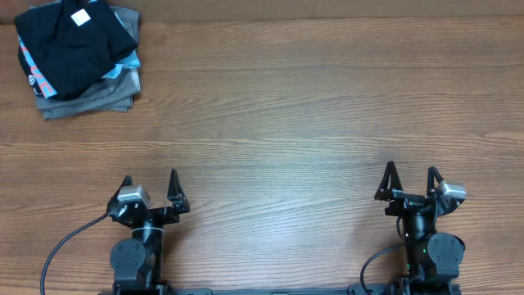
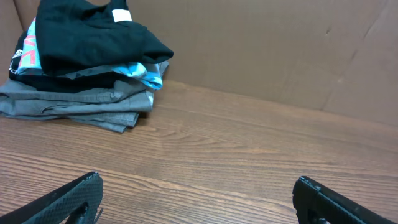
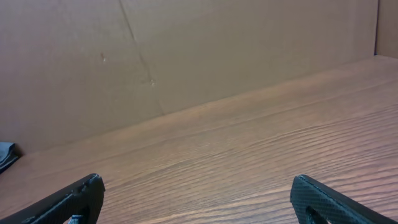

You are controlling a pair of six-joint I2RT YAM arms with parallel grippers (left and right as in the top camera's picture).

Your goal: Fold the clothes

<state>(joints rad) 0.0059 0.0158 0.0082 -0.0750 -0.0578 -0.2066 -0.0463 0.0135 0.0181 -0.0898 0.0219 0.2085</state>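
The black T-shirt lies crumpled on top of a pile of clothes at the table's far left corner, its small white tag showing. It also shows in the left wrist view. My left gripper is open and empty near the front edge, far from the pile; its fingers show wide apart in the left wrist view. My right gripper is open and empty at the front right, also seen in the right wrist view.
Under the black shirt lie a light blue shirt with red and white lettering and folded grey garments. The wooden table is backed by a brown cardboard wall.
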